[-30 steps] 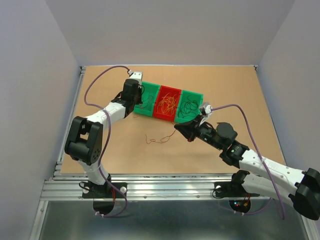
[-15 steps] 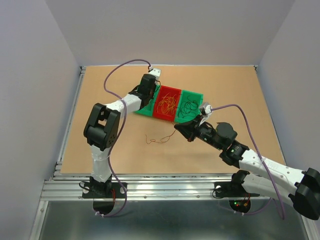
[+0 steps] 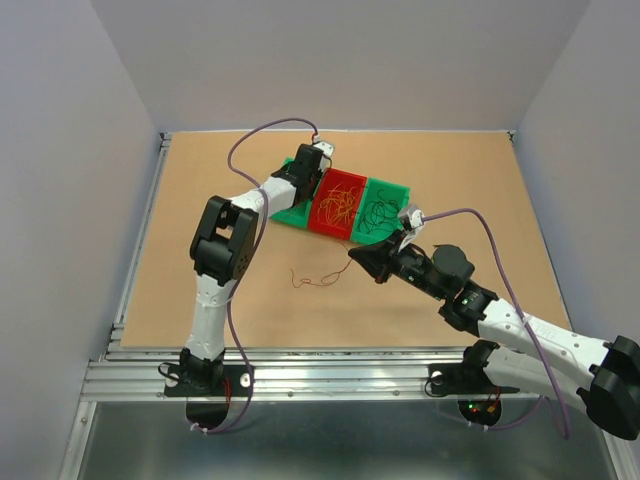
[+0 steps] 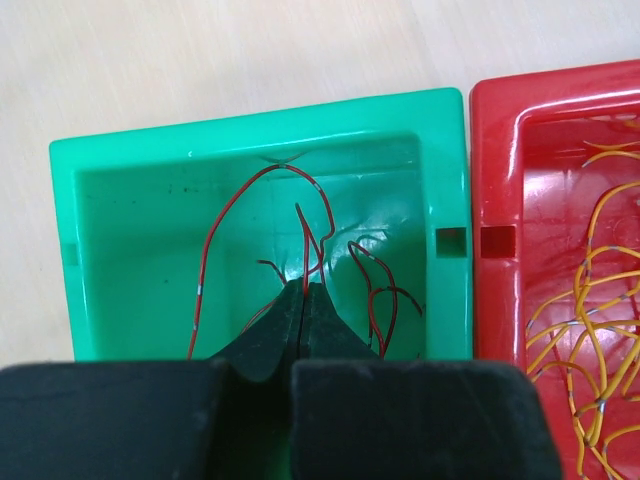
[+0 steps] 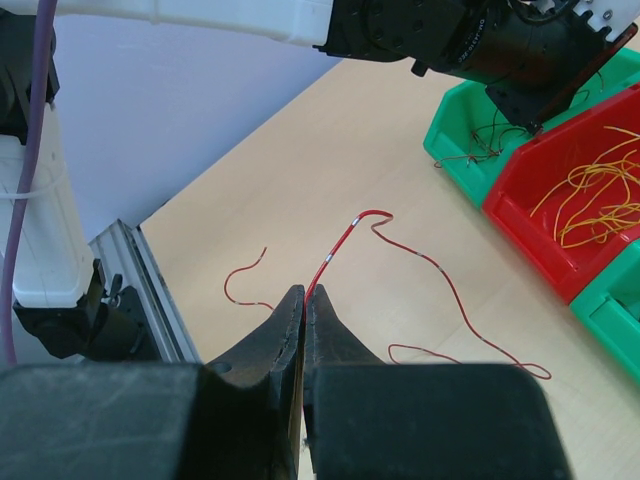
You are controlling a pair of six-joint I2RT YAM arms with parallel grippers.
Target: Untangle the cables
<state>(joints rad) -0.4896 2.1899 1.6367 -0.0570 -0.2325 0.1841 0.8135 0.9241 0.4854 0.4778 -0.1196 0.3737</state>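
Note:
My left gripper (image 4: 303, 291) hangs low in the left green bin (image 4: 260, 125), shut on a thin red cable (image 4: 301, 235) that rises from its tips. More red cables (image 4: 205, 260) curl in that bin. From above, the left gripper (image 3: 305, 192) is at that bin's right side. My right gripper (image 5: 306, 294) is shut on one end of a long red cable (image 5: 420, 260) lifted off the table; the rest trails on the board (image 3: 315, 278). Orange-yellow cables (image 3: 336, 205) fill the red bin (image 3: 345, 178), and dark green cables (image 3: 378, 212) lie in the right green bin (image 3: 400, 190).
The three bins stand in a row at the middle back of the brown board. The loose end of the long red cable (image 5: 245, 285) lies near the right gripper. Lilac cables loop over both arms. A metal rail (image 3: 300, 375) runs along the near edge.
The left arm has swung right, from the left end of the bins to over the left green bin near the red one. The right arm and its red cable have stayed put.

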